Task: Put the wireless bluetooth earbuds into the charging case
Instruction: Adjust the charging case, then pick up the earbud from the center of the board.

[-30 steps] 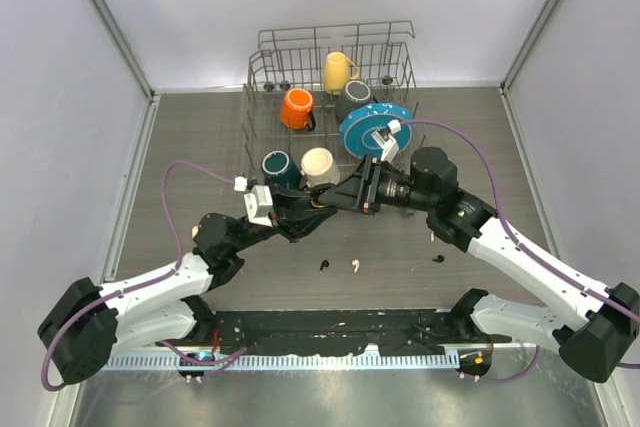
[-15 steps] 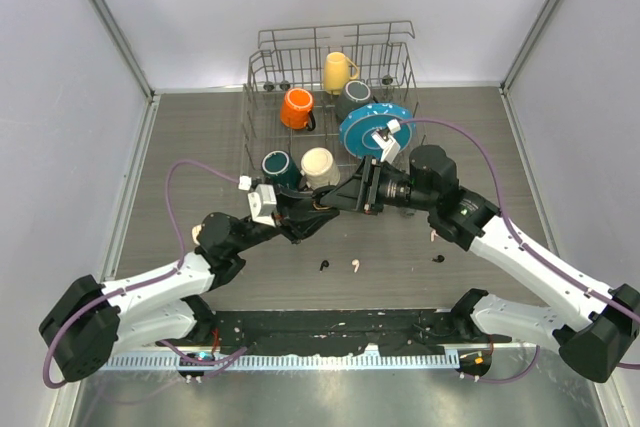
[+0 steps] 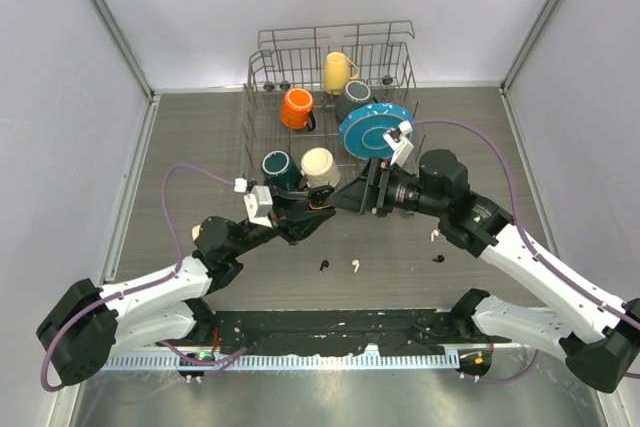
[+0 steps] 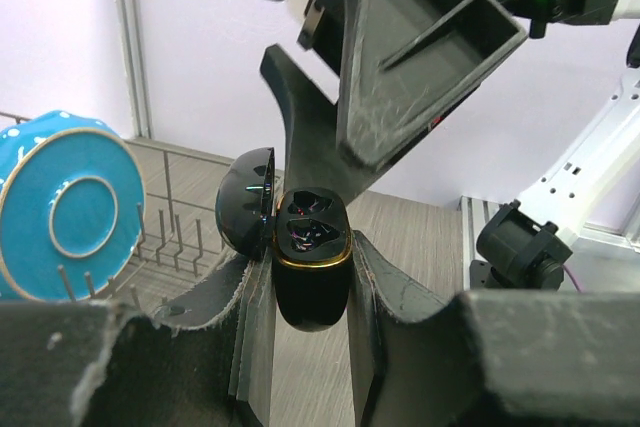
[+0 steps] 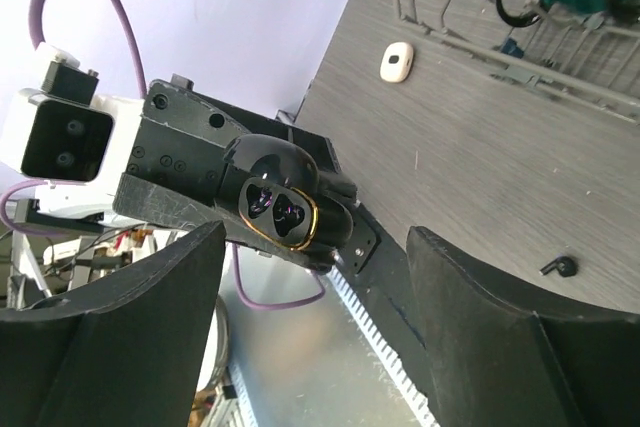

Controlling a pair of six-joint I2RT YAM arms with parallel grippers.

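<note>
While the charging case (image 4: 312, 287) is clamped upright between the fingers of the left gripper (image 4: 308, 247), its lid (image 4: 245, 197) is seen swung open to one side. The case is black with a gold rim around its mouth. Two wells are visible inside; whether they are filled cannot be told from the reflections. The case is held above the table (image 3: 200, 137), just in front of the dish rack (image 3: 260, 77).

The right gripper (image 5: 315, 277) is pointed at the case mouth, its jaws spread wide with nothing gripped between them. In the left wrist view one right finger (image 4: 300, 117) is seen reaching down just behind the open case; contact cannot be confirmed.

Earbuds noted on the table, all outside the case:
- black earbud (image 3: 323, 266), lying near the front edge, below the two grippers
- white earbud (image 3: 354, 267), just beside the black one
- second black earbud (image 3: 438, 259), further right, near the right arm
- second white earbud (image 3: 433, 235), at the edge of the right arm, partly hidden

A small white rounded object (image 5: 397, 61) is recorded on the table beside the rack; it is too small to be identified.

Held in the rack: blue plate (image 3: 375, 130), orange mug (image 3: 297, 107), yellow mug (image 3: 338, 71), teal mug (image 3: 277, 167), cream mug (image 3: 318, 165).
</note>
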